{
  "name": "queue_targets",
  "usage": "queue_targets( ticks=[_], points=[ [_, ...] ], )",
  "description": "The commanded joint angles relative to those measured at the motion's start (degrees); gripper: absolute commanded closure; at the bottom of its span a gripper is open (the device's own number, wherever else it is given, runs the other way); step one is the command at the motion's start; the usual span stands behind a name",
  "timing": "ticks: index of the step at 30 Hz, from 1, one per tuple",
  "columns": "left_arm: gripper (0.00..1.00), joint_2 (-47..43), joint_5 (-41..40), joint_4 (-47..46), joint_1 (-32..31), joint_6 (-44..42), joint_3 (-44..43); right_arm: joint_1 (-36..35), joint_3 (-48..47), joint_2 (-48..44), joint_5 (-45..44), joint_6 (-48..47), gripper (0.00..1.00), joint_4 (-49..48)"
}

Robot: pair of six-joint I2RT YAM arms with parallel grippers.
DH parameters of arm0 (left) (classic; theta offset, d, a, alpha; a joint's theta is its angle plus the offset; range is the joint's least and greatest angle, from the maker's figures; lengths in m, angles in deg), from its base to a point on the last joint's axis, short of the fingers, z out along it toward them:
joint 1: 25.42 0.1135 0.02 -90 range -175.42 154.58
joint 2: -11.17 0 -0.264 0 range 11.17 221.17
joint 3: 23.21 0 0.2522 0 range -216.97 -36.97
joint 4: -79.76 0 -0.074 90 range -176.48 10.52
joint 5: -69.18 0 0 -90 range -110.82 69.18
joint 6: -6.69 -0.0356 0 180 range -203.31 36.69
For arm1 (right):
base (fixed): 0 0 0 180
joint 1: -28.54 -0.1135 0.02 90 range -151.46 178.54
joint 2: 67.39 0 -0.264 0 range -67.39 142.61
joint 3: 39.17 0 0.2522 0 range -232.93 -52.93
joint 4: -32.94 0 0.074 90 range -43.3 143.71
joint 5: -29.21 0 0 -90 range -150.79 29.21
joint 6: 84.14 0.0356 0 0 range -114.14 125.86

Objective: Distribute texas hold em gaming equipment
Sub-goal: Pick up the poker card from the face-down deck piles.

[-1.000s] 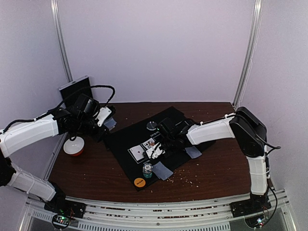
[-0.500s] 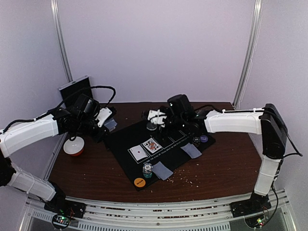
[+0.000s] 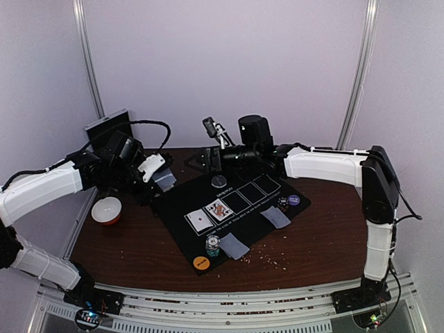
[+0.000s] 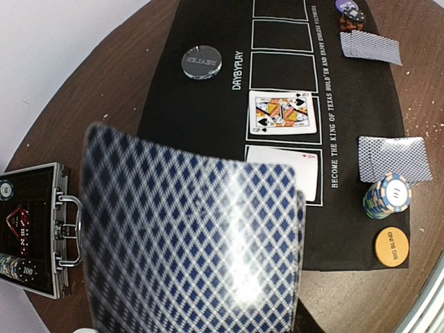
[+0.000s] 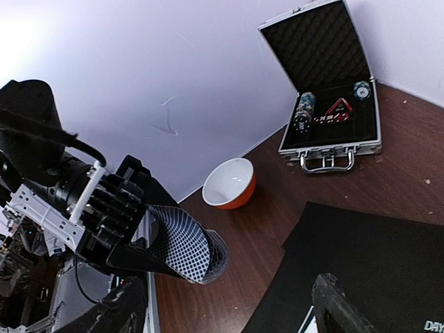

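My left gripper (image 3: 154,169) is shut on a deck of blue-checked playing cards (image 4: 194,236), bent and held above the table's left side; the deck hides its jaws in the left wrist view. My right gripper (image 3: 208,147) hangs open and empty over the back of the black mat (image 3: 182,201), facing that deck (image 5: 184,243). A queen (image 4: 281,113) and another card (image 4: 291,161) lie face up on the mat. Two face-down pairs (image 4: 394,158) (image 4: 371,47), a chip stack (image 4: 387,196), an orange disc (image 4: 392,245), a dealer disc (image 4: 201,61) and a purple disc (image 3: 294,200) also rest there.
A red-and-white bowl (image 3: 107,209) stands left of the mat. The open silver case (image 5: 326,104) with chips inside sits at the back left against the wall. Crumbs dot the brown table (image 3: 312,243) near the front right.
My right gripper let go of the queen on the mat, opened, rose and swung back-left toward the deck. The left arm barely shifted.
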Motion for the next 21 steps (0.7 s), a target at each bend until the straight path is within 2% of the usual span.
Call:
queue_targets(
  ticks=[1,7,21],
  points=[
    [0.64,-1.21,3.15,-0.68,-0.63,-1.19,-2.02,-2.42,-4.98,3.66,3.67,5.67,0.15,-1.53],
    [0.64,-2.18,4.26,-0.67,-0.99,-1.42,-2.07,-4.31,-9.84,7.97,3.6,5.59,0.15,-0.78],
    [0.64,-3.69,4.0,-0.67,-1.1,-1.73,-1.89,-5.21,-18.09,14.26,0.32,0.41,0.28,4.56]
  ],
)
